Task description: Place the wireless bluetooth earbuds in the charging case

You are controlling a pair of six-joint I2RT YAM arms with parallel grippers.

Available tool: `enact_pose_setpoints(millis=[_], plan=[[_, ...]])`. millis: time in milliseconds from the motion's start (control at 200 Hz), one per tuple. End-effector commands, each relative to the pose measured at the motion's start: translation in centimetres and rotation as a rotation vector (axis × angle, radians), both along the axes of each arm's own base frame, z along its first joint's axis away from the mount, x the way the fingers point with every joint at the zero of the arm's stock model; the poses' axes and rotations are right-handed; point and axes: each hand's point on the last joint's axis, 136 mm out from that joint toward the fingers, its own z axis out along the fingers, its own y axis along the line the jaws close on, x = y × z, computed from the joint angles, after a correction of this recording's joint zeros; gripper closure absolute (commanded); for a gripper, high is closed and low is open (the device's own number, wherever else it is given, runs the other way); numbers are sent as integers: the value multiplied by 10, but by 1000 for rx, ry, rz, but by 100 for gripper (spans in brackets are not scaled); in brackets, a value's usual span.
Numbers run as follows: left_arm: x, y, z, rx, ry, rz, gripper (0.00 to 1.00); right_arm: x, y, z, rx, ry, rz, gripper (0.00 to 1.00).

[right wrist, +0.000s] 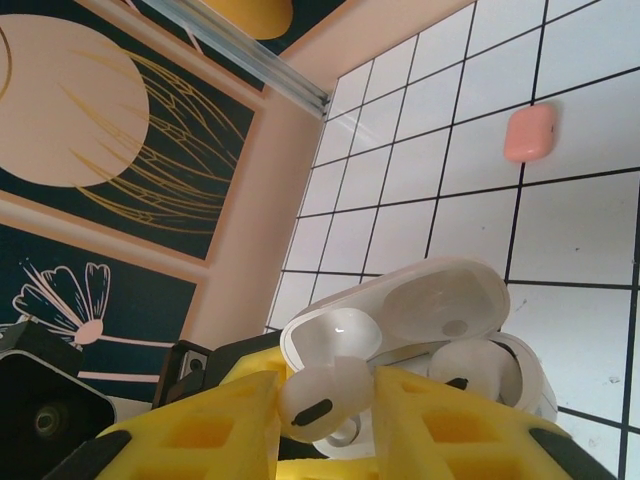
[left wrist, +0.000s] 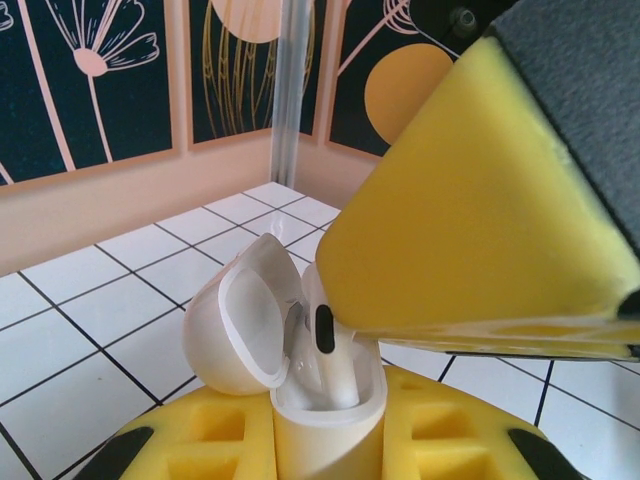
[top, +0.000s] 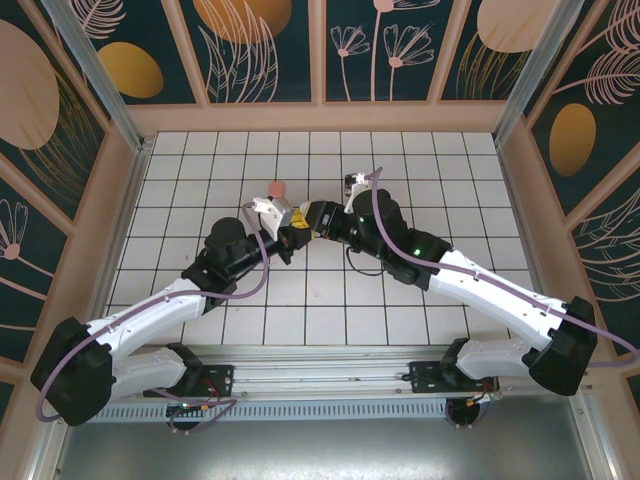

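**White earbud [right wrist: 318,397] at the mouth of the open charging case [left wrist: 325,425].** The right gripper [top: 313,218] pinches the bud by its rounded head between yellow foam pads [right wrist: 455,425]. In the left wrist view the stem points down into one well of the case, partly entered and not yet seated. The left gripper [top: 294,228] is pressed together on the case body, with the lid [left wrist: 240,325] hinged back beside the bud. A pink case [right wrist: 530,133] lies closed on the tiled table [top: 420,170], well apart. The second well is already filled.

Treat the bud as very light, rigid and glossy. It will likely pivot or squirt out of soft foam if you squeeze off-centre or push it against the rim. Hold it across the head, as here, so the stem is free to lead into the well. The case is a smooth, hard shell, and its hinged lid is the weak part. Grip the body low on its flat sides, and keep your pads clear of the lid and the opening. Expect a light downward press to finish the seating, so heavy force is probably not needed.
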Motion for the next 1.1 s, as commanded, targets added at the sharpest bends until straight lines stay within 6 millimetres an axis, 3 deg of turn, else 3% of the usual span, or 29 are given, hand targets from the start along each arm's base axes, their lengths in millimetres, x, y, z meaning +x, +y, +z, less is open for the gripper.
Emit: enact_pose_setpoints(millis=[0,415,821,1096], plan=[[-4,11,56,-120,-157,33,100,-4,-9,-33,-104,92,-11,67],[-4,12,55,-113,-158,39,100,-5,-4,-24,-108,81,0,63],[-2,8,47,-104,-128,28,100,-5,3,21,-85,-18,45,63],[-3,8,44,-98,-115,19,100,-2,-3,48,-107,-85,45,63]])
